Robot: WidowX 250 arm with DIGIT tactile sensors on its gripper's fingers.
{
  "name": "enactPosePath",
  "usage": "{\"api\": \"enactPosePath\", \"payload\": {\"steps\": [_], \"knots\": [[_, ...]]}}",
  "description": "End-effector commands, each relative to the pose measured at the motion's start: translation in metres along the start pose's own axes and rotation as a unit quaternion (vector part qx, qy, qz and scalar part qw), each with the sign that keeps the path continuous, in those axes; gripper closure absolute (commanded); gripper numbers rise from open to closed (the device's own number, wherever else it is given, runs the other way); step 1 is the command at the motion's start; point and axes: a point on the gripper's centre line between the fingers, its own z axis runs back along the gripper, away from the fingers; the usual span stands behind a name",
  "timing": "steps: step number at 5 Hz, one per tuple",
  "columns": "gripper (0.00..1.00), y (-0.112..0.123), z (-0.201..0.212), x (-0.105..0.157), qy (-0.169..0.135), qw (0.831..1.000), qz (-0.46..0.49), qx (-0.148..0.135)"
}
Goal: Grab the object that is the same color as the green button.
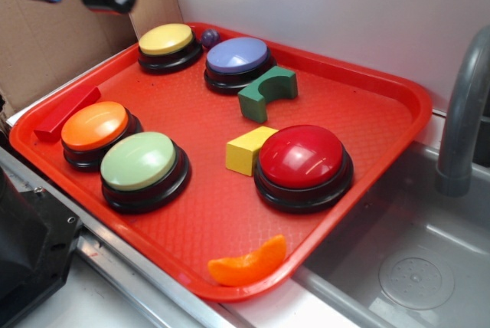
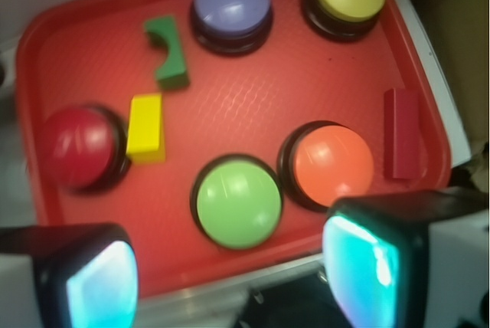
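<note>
Green arch block [image 1: 266, 92] lies flat on the red tray [image 1: 360, 109], just beside the purple button [image 1: 239, 60], apart from the yellow block [image 1: 246, 149]. Long axis runs toward tray's far corner; arch cut-out faces away from the purple button. Green button [image 1: 142, 165] near front edge. Grey sink [image 1: 413, 267] beside tray. Gripper [image 2: 222, 267] spread wide, empty, above tray.
</note>
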Motion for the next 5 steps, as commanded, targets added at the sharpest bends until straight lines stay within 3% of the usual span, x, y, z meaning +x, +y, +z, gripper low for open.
{"api": "enactPosePath", "payload": {"steps": [1,2,3,4,5], "knots": [[0.00,-0.016,-0.066,0.056,-0.048,0.992,0.118,0.016],[0.00,-0.022,-0.097,0.078,-0.055,0.989,0.131,0.028],[0.00,-0.029,-0.117,0.090,-0.042,0.990,0.132,0.010],[0.00,-0.035,-0.141,0.102,-0.030,0.990,0.135,0.012],[0.00,-0.039,-0.152,0.111,-0.026,0.993,0.112,-0.028]]}}
